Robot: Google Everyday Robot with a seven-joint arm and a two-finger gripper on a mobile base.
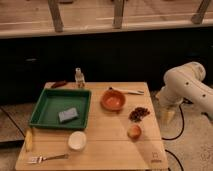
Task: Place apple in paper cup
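Observation:
The apple [134, 131], small, yellowish-orange with a reddish blush, lies on the wooden table [110, 150] near its right edge. The paper cup [77, 140], white with a cream inside, stands upright near the front, left of the apple and just below the green tray. My gripper [167, 116] hangs off the table's right side, pointing down, to the right of the apple and apart from it. The white arm [187, 85] bends above it.
A green tray [61, 107] holds a grey sponge [68, 115]. An orange bowl [113, 101] and dark red clustered fruit [139, 114] lie behind the apple. A small bottle [78, 77], a fork [47, 158], a banana [29, 140] and a utensil [127, 91] are also on the table.

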